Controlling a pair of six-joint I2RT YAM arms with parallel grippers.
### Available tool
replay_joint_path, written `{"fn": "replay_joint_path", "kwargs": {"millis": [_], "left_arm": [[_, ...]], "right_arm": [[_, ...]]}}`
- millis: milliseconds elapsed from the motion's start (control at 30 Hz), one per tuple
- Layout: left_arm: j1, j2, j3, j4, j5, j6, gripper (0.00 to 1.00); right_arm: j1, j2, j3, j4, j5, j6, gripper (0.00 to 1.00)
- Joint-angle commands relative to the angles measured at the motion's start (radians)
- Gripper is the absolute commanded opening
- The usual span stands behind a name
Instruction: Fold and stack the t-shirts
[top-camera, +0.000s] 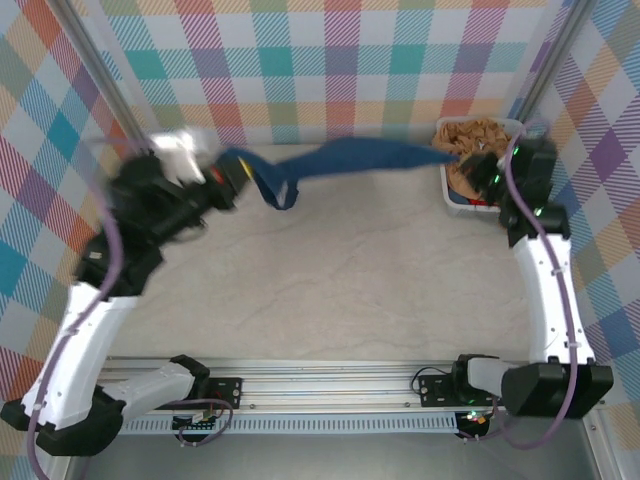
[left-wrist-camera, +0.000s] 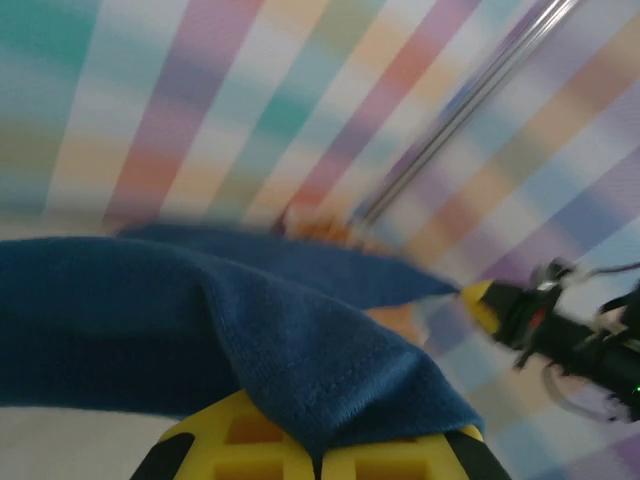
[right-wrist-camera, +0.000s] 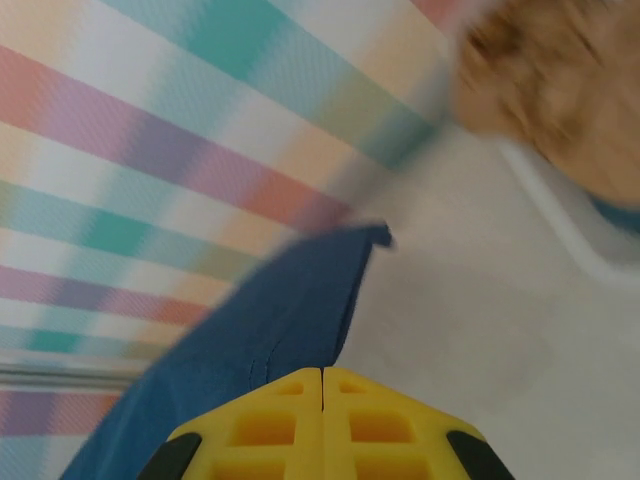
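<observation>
Pinching the cloth at both ends, we have the left fingers (left-wrist-camera: 250, 445) pressed together on a hemmed edge of the navy t-shirt (left-wrist-camera: 200, 330), which drapes over them in the left wrist view. The right fingers (right-wrist-camera: 260, 428) are clamped shut on the far end, and the blue fabric runs away from them toward the plaid wall (right-wrist-camera: 150, 150). Seen from above, the shirt hangs in the air as a long twisted band between the two arms, across the back of the counter (top-camera: 340, 280), with a loose loop sagging near the left end. Its right end sits just at the edge of the white tub (top-camera: 443, 186), where the tan t-shirts (top-camera: 478, 133) lie heaped. We judge that we are at the first step: the navy shirt has been drawn from the tub and is being stretched out, and no fold has begun. The left arm is blurred, so we take it to be moving. We cannot tell which parts of the shirt we hold, whether hem, sleeve or shoulder. The next move calls for carrying the band toward the open middle of the counter and lowering it flat with even tension from both sides. We would likely have to regrip at proper corners, since the twist in the cloth could otherwise leave it bunched.
</observation>
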Motion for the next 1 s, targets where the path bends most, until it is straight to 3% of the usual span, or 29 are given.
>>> {"fn": "replay_joint_path", "kwargs": {"millis": [0, 67, 167, 267, 367, 400, 567, 600, 700, 767, 833, 900, 967], "left_arm": [[-0.12, -0.065, -0.394, -0.12, -0.187, -0.151, 0.0], [-0.202, -0.142, -0.61, -0.123, -0.27, -0.321, 0.0], [-0.246, -0.183, -0.836, -0.088, -0.261, -0.535, 0.0], [-0.247, -0.168, -0.942, -0.039, -0.246, -0.607, 0.0], [-0.248, -0.143, -0.938, -0.058, -0.259, -0.653, 0.0], [-0.247, -0.135, -0.928, -0.059, -0.256, -0.652, 0.04], [-0.247, -0.137, -0.78, -0.142, -0.284, -0.575, 0.53], [-0.248, -0.142, -0.743, -0.172, -0.304, -0.564, 0.54], [-0.239, -0.14, -0.603, -0.26, -0.396, -0.53, 0.52], [-0.179, -0.102, -0.522, -0.257, -0.395, -0.484, 0.51], [-0.05, -0.014, -0.456, -0.2, -0.294, -0.436, 0.45], [0.072, 0.093, -0.409, -0.12, -0.19, -0.415, 0.36], [0.155, 0.232, -0.355, -0.012, -0.116, -0.403, 0.27]], "right_arm": [[0.034, -0.12, -0.275, -0.131, 0.07, 0.0, 0.0], [0.046, -0.191, -0.428, -0.201, 0.095, 0.057, 0.0], [0.058, -0.212, -0.572, -0.217, 0.079, 0.074, 0.0], [0.077, -0.165, -0.616, -0.226, 0.102, 0.061, 0.0], [0.079, -0.1, -0.603, -0.281, 0.146, 0.049, 0.0], [0.08, -0.091, -0.602, -0.289, 0.157, 0.049, 0.0], [0.082, -0.076, -0.594, -0.317, 0.203, 0.044, 0.0], [0.081, -0.077, -0.593, -0.326, 0.217, 0.042, 0.0], [0.082, -0.076, -0.598, -0.346, 0.249, 0.041, 0.0], [0.081, -0.079, -0.599, -0.359, 0.254, 0.043, 0.02], [0.082, -0.092, -0.581, -0.395, 0.269, 0.054, 0.21], [0.082, -0.122, -0.553, -0.435, 0.299, 0.055, 0.33], [0.082, -0.159, -0.513, -0.454, 0.332, 0.041, 0.37]]}}
